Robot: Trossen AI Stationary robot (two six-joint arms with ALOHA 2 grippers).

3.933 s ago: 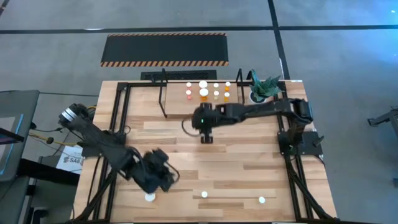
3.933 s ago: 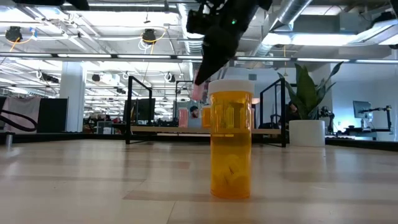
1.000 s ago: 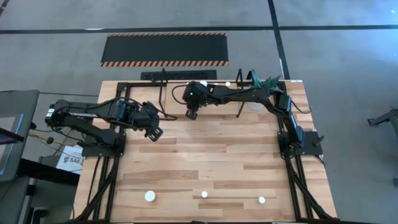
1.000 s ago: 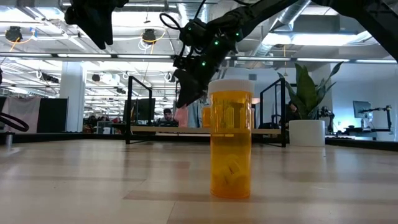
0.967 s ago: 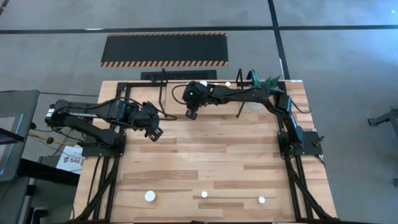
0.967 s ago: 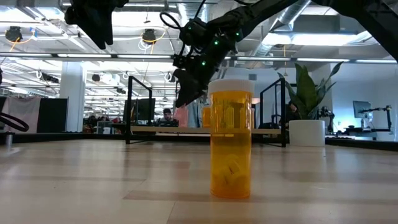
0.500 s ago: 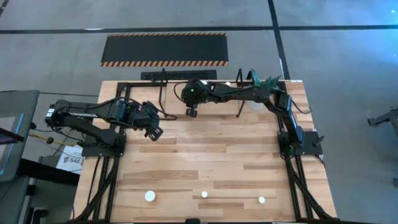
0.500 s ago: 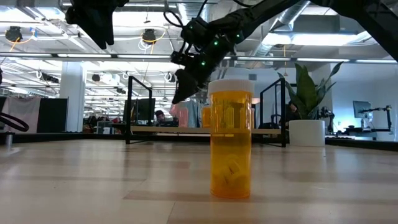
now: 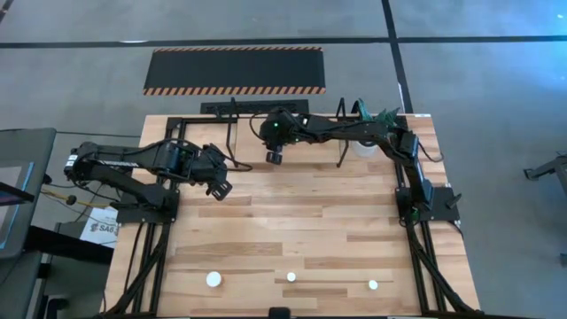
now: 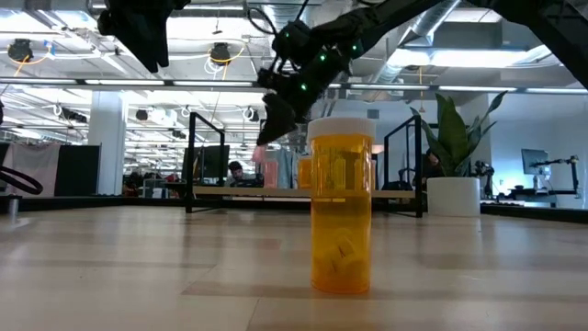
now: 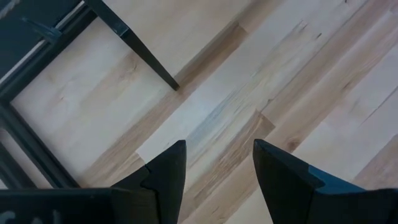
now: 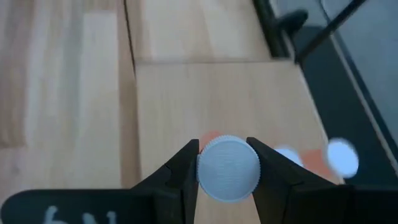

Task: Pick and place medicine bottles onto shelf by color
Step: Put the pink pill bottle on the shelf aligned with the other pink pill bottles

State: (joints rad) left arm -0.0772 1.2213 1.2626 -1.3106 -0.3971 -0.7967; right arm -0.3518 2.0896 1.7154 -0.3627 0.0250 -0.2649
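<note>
Wooden table (image 9: 292, 221) w/ black frame rails; black mat w/ hazard-striped edges (image 9: 235, 69) on floor beyond the far edge. Shelf (image 9: 252, 142), light board in thin black rod frame, sits at far side of table, mostly under the right arm. Right arm reaches across from the right side base, right gripper (image 9: 275, 156) hanging over the shelf's near-left part. In right wrist view the right gripper (image 12: 228, 163) is clenched on a small medicine bottle (image 12: 228, 168): both fingers (image 12: 186, 165) press the ribbed white cap from either side, pinkish body just showing behind the cap. Beyond those jaws, on the shelf board, two more white-capped bottles (image 12: 342, 157), blurred, well apart from the held one. Low view: held bottle is up above shelf level, not set down. Left arm waits over table's left-centre, left gripper (image 9: 218, 186) released; left wrist view shows left gripper (image 11: 217, 168) w/ fingers apart, nothing between, only bare table planks and a black frame rod (image 11: 134, 43) ahead of them. Potted green plant (image 9: 376, 124) at far right corner, beside right arm. Near edge of table, well away from both jaws: three loose bottles seen cap-up, larger one (image 9: 213, 279) left, two smaller (image 9: 291, 277) and (image 9: 373, 285). Low view has one orange bottle (image 10: 342, 204) upright, white cap, pills inside, close to lens.
</note>
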